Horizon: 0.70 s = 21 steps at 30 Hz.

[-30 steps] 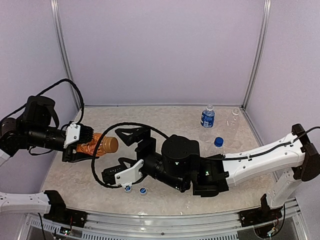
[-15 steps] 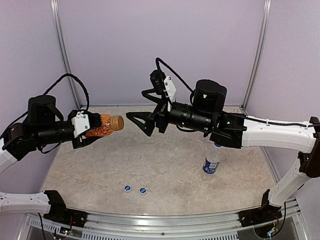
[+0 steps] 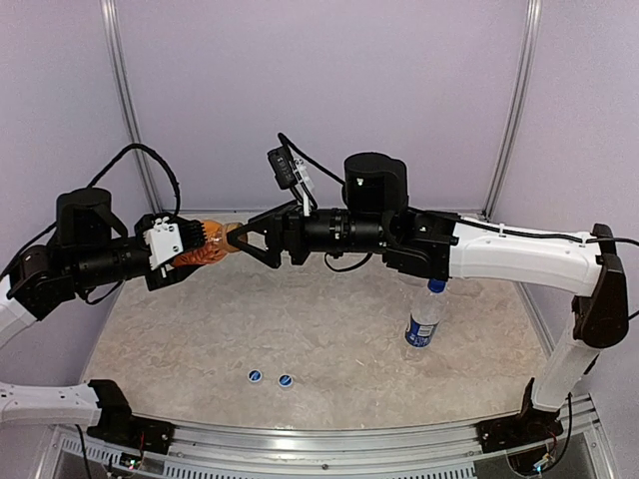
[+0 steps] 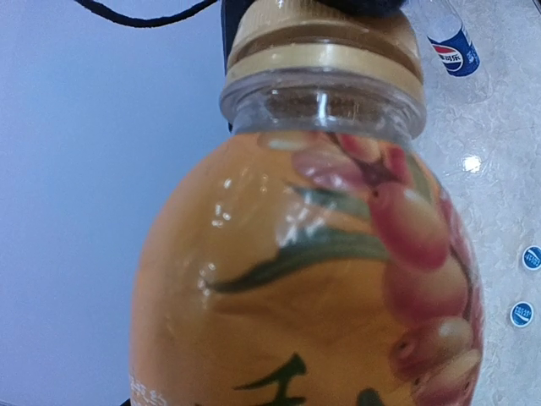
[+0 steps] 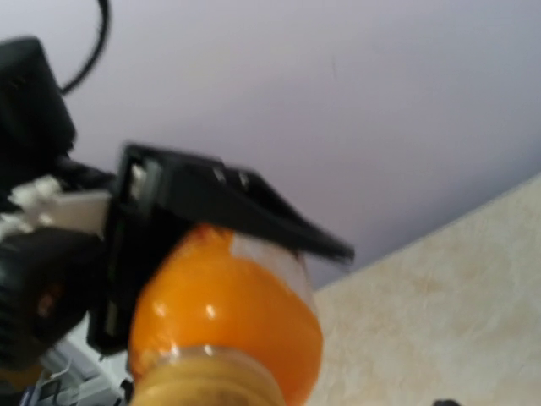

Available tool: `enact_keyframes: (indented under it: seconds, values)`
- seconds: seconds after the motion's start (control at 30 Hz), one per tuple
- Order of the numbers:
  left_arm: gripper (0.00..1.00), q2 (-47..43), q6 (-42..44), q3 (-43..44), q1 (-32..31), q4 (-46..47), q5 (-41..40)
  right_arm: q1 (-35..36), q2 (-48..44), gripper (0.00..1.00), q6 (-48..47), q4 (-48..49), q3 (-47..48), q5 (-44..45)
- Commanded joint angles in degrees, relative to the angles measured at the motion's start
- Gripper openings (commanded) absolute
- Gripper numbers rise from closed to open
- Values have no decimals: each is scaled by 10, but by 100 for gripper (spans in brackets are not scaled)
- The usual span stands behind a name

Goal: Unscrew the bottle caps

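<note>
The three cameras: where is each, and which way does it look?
Top external: high behind the robot, looking down; both arms show, left claw holding the orange bottle, right claw at its cap.
Left wrist: on the left arm, looking along the bottle to the cap; own claw hidden.
Right wrist: on the right arm, facing the cap and left claw; own fingers unclear.
Shared: both wrists see that bottle from opposite ends.

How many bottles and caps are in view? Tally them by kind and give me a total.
Orange juice bottle: 1
Blue-labelled clear bottle: 1
Golden-brown cap: 1
Blue caps: 3 (two loose, one on the labelled bottle)
Total: 6
</note>
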Motion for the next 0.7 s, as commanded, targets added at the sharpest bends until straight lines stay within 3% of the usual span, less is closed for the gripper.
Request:
enact_keyframes:
  seconds: [0.0,0.27,0.47,0.57,0.67]
  values:
    - [30,1,3,-6,-5,17,-6,3,17,74,14,-41,14,-23]
    - [30,-1,5,-10,-5,8,1,3,24,43,0,-33,26,-40]
    - [29,-3,2,-7,-5,-5,7,7,39,0,-29,-73,49,-35]
    - [29,-3,-18,0,-4,-22,15,24,35,0,-114,-139,69,-2]
    - [28,-5,-30,7,3,-59,38,64,12,0,-293,-181,63,62]
